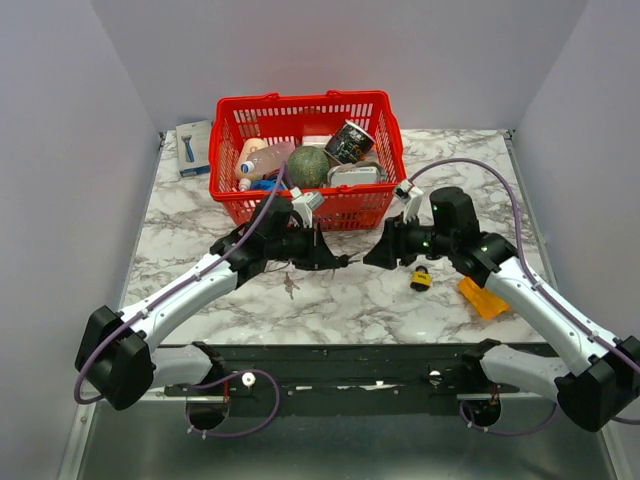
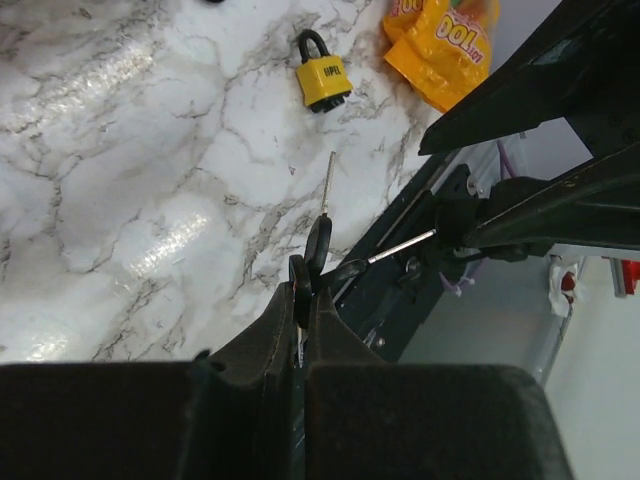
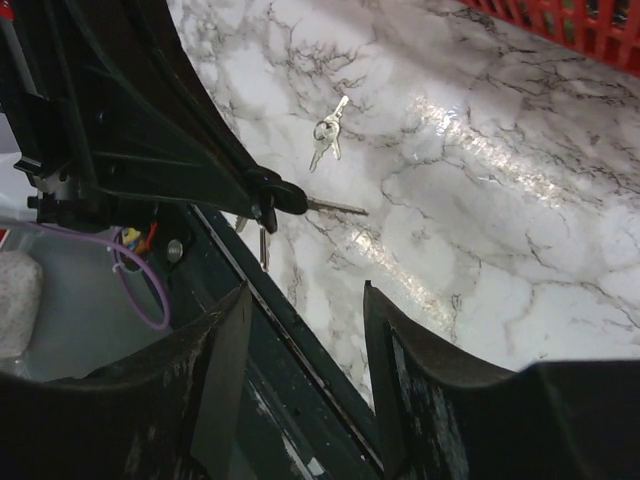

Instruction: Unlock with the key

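Note:
My left gripper (image 2: 303,292) is shut on the black head of a key (image 2: 327,186) and holds it above the marble; a second key (image 2: 400,246) hangs from the same ring. The yellow padlock (image 2: 323,80) lies flat on the table beyond the key's tip, apart from it. From above, the left gripper (image 1: 333,262) and right gripper (image 1: 374,256) face each other closely, with the padlock (image 1: 421,279) just right of them. The right gripper (image 3: 305,295) stands open with nothing between its fingers, and the held key (image 3: 336,207) points toward it.
A red basket (image 1: 300,205) full of items stands behind both grippers. An orange packet (image 1: 483,297) lies right of the padlock. A loose pair of keys (image 1: 291,288) rests on the marble under the left arm. A blue-and-white box (image 1: 193,146) sits at the back left.

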Available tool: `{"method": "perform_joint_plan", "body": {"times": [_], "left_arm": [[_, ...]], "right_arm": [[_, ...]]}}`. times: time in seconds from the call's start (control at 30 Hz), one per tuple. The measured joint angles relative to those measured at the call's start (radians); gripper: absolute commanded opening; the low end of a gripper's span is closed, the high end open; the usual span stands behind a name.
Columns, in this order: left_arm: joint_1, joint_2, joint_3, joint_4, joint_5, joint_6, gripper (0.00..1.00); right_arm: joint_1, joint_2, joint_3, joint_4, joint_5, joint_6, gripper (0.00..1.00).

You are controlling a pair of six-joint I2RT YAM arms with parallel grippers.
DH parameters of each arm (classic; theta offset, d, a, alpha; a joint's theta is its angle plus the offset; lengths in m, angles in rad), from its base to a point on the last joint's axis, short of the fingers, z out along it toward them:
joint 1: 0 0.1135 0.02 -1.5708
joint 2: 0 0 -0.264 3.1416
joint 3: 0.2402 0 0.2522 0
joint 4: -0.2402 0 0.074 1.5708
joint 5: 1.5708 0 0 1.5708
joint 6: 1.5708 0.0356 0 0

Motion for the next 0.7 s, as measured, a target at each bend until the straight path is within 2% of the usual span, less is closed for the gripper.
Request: {"method": "perform_joint_plan", "body": {"times": [0.23,0.7], "left_arm": [[0.0,0.032,0.009,-0.002,0.053,-0.004,0.0],[0.0,0.063,0.049,-0.046,0.055,-0.002,0.0]], "right_arm": [[0.031,0.029,0.015,0.027,0.0,0.001,0.51],[0.059,0.092,0.046,0.029,-0.002,-0.015,0.48]]}}
